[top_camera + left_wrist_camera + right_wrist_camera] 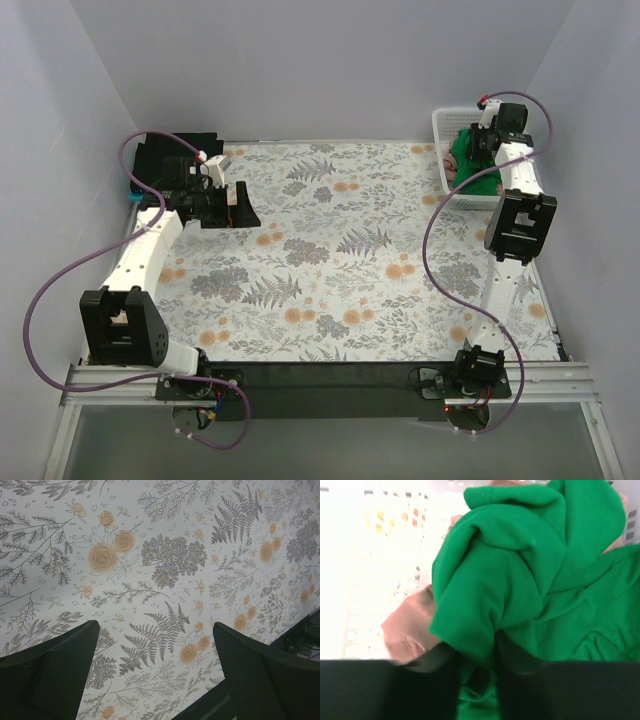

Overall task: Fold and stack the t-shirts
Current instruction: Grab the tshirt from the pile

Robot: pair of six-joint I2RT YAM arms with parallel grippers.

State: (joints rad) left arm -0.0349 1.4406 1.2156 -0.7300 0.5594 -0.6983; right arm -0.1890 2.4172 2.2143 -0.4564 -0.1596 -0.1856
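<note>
A bright green t-shirt point(520, 565) lies bunched in the white lattice basket point(443, 150) at the far right; it also shows in the top view point(466, 158). A dusty pink t-shirt point(407, 625) lies under it. My right gripper point(479, 652) is down in the basket and shut on a fold of the green t-shirt. My left gripper point(156, 645) is open and empty above the flowered tablecloth; in the top view it point(222, 200) hangs at the far left. A black folded shirt point(170, 150) and a bit of light blue cloth point(133, 192) lie behind the left arm.
The table has a flowered cloth point(340, 250). Grey walls close in on three sides. A black strip point(330, 375) runs along the near edge between the arm bases.
</note>
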